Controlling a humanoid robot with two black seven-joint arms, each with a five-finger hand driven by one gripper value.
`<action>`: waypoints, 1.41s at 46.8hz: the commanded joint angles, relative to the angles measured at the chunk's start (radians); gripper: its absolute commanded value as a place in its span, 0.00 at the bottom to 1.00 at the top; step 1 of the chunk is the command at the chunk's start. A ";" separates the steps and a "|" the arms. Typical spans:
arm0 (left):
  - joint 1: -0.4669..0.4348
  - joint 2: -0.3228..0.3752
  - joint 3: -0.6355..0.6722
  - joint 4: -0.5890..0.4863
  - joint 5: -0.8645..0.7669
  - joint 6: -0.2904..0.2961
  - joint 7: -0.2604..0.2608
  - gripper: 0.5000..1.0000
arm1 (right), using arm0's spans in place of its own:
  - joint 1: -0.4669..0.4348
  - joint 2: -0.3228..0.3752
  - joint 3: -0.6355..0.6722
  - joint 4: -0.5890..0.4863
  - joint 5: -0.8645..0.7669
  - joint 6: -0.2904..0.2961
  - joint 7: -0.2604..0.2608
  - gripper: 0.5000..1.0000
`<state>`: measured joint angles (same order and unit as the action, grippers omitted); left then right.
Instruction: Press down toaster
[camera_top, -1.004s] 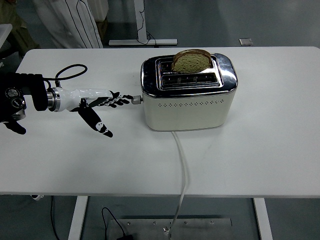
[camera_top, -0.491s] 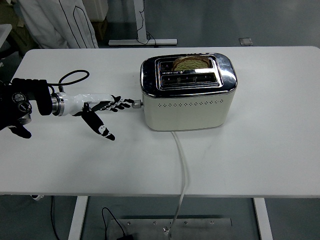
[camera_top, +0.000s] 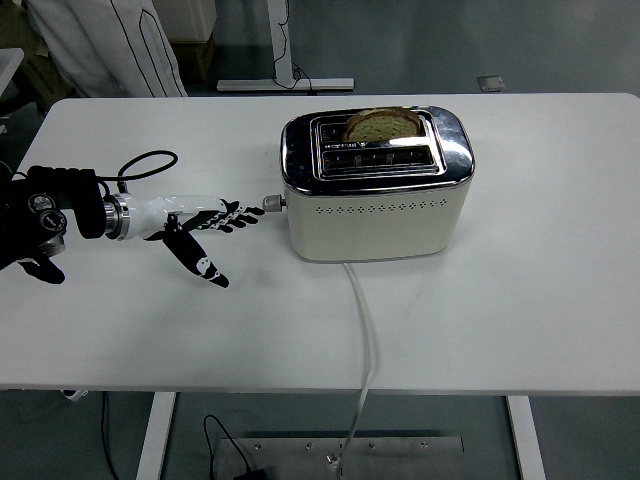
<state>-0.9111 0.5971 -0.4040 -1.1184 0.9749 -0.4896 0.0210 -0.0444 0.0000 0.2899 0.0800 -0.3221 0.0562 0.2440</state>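
Note:
A cream toaster with a chrome top stands in the middle of the white table. A slice of brown bread sits in its far slot, its top edge still above the rim. The lever knob sticks out of the toaster's left end. My left hand reaches in from the left and is open. Its fingers stretch toward the knob and end just short of it, while the thumb points down at the table. My right arm is out of view.
A white power cord runs from the toaster's front over the table's near edge. A black cable loops behind my left forearm. A person in a white coat stands beyond the far left corner.
The knob and bread dropped lower, then rose slightly. My left hand followed the knob down and is now just short of it.

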 joint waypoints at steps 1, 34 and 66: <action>0.009 -0.005 0.001 0.012 -0.001 0.003 -0.001 1.00 | 0.000 0.000 0.000 0.000 0.000 0.001 0.000 1.00; -0.067 0.237 -0.015 0.003 -0.264 -0.007 -0.012 1.00 | 0.001 0.000 -0.001 0.000 0.000 0.001 0.000 1.00; -0.144 0.176 -0.092 0.159 -0.927 0.054 -0.131 1.00 | 0.005 0.000 -0.003 0.001 0.000 0.001 0.001 1.00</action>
<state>-1.0556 0.7749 -0.4951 -0.9999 0.1094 -0.4344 -0.0985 -0.0396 0.0000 0.2867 0.0814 -0.3231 0.0567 0.2452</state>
